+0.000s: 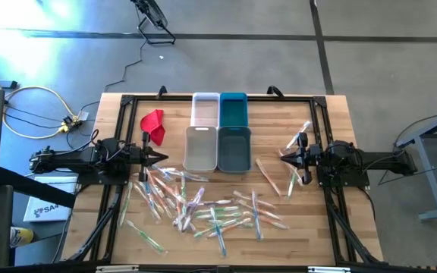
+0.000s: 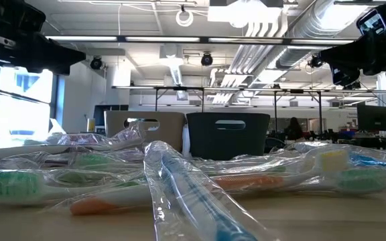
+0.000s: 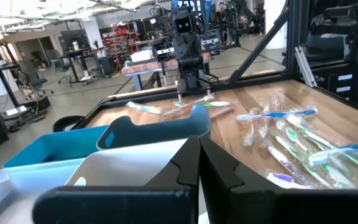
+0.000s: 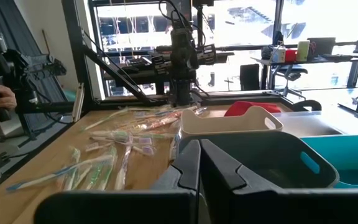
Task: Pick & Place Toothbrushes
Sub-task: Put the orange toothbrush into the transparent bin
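The left end effector (image 1: pixel 160 156) hovers over the left side of the bench (image 1: pixel 294 243), its fingers pressed together and holding nothing, its tip pointing toward the light grey-beige bin (image 1: pixel 200 148). The right end effector (image 1: pixel 284 157) hangs over the right side, also pinched closed and empty, facing the dark grey bin (image 1: pixel 234 148).

The toothbrushes (image 1: pixel 203 208) lie loose on the bench in clear wrappers, most of them in a scattered heap at the front edge, below the bins and between the two arms. A few more (image 1: pixel 273 176) lie under and beside the right end effector, and one (image 1: pixel 303 127) sits near the right rear frame post. In the low view the wrapped toothbrushes (image 2: pixel 200 194) fill the foreground, with green, orange and blue handles showing through the plastic.

Four bins stand in a block at the middle rear of the bench: light grey-beige and dark grey in front, a white one (image 1: pixel 205 108) and a teal one (image 1: pixel 233 108) behind. No toothbrush shows inside them. A red cloth (image 1: pixel 153 123) lies left of the bins.
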Robot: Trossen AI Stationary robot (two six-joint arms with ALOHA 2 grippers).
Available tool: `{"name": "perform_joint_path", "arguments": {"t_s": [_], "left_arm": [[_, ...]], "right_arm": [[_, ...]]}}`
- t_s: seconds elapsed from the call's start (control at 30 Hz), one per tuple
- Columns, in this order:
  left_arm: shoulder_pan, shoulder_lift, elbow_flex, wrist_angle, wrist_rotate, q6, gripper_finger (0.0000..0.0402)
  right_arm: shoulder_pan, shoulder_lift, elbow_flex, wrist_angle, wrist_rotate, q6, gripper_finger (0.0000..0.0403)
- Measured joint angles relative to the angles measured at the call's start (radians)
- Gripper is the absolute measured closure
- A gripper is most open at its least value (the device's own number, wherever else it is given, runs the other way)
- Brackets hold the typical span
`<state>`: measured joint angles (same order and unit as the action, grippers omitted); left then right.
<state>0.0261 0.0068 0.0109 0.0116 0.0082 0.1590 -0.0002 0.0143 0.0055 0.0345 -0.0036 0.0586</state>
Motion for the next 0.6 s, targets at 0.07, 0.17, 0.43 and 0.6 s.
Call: {"name": "perform_joint_path", "arguments": {"t_s": [0.07,0.17,0.43,0.6], "left_arm": [[0.0,0.0,0.0,0.0,0.0,-0.012,0.0401],[0.0,0.0,0.0,0.0,0.0,-0.014,0.0401],[0.0,0.0,0.0,0.0,0.0,-0.01,0.0401],[0.0,0.0,0.0,0.0,0.0,-0.011,0.0401]], "right_arm": [[0.0,0.0,0.0,0.002,0.0,0.0,0.0398],[0.0,0.0,0.0,0.025,0.0,-0.001,0.0398],[0.0,0.0,0.0,0.12,0.0,-0.002,0.0398],[0.0,0.0,0.0,0.178,0.0,-0.003,0.0398]]}}
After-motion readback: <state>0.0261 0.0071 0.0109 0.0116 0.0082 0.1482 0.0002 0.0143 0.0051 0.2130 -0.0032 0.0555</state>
